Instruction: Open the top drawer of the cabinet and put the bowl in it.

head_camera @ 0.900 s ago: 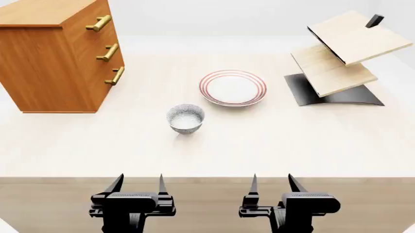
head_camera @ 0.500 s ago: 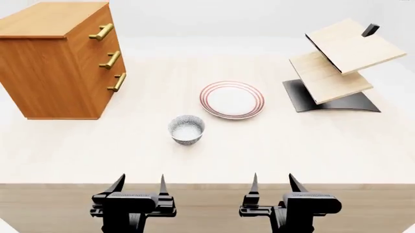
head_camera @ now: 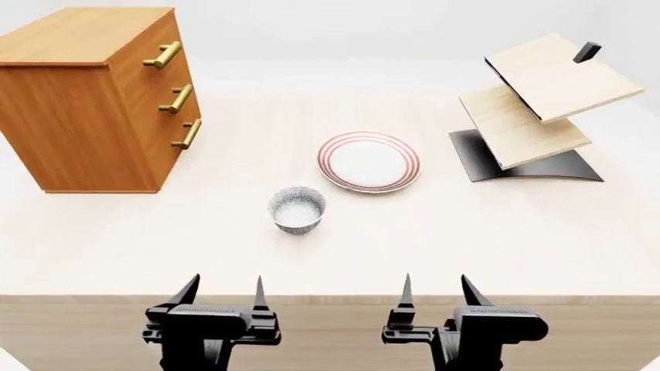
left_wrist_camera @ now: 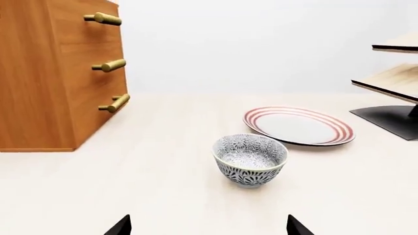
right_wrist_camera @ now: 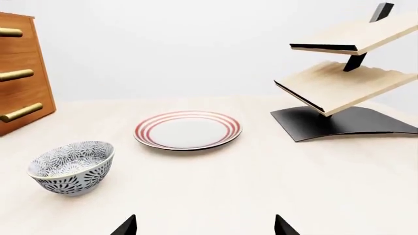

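Note:
The orange-brown cabinet point(head_camera: 83, 108) stands at the table's far left, all three drawers closed. Its top drawer point(head_camera: 157, 48) carries a brass bar handle point(head_camera: 162, 55). In the left wrist view the cabinet point(left_wrist_camera: 46, 78) shows its top handle point(left_wrist_camera: 103, 18); the right wrist view catches only the cabinet's edge point(right_wrist_camera: 16, 83). The blue-grey speckled bowl point(head_camera: 297, 209) sits upright on the table, ahead of my left gripper point(head_camera: 224, 291), also seen as bowl point(left_wrist_camera: 250, 159) and bowl point(right_wrist_camera: 72, 167). My left gripper point(left_wrist_camera: 207, 226) is open and empty. My right gripper point(head_camera: 434, 291), point(right_wrist_camera: 204, 226) is open and empty near the front edge.
A white plate with red rings point(head_camera: 369, 161) lies behind and right of the bowl. A tilted two-tier wooden rack on a black base point(head_camera: 536, 108) stands at the far right. The table's front edge point(head_camera: 330, 297) runs just under both grippers.
The head view has shifted, so the cabinet, bowl, plate and rack all sit lower in the picture. Both grippers hold the same open pose.

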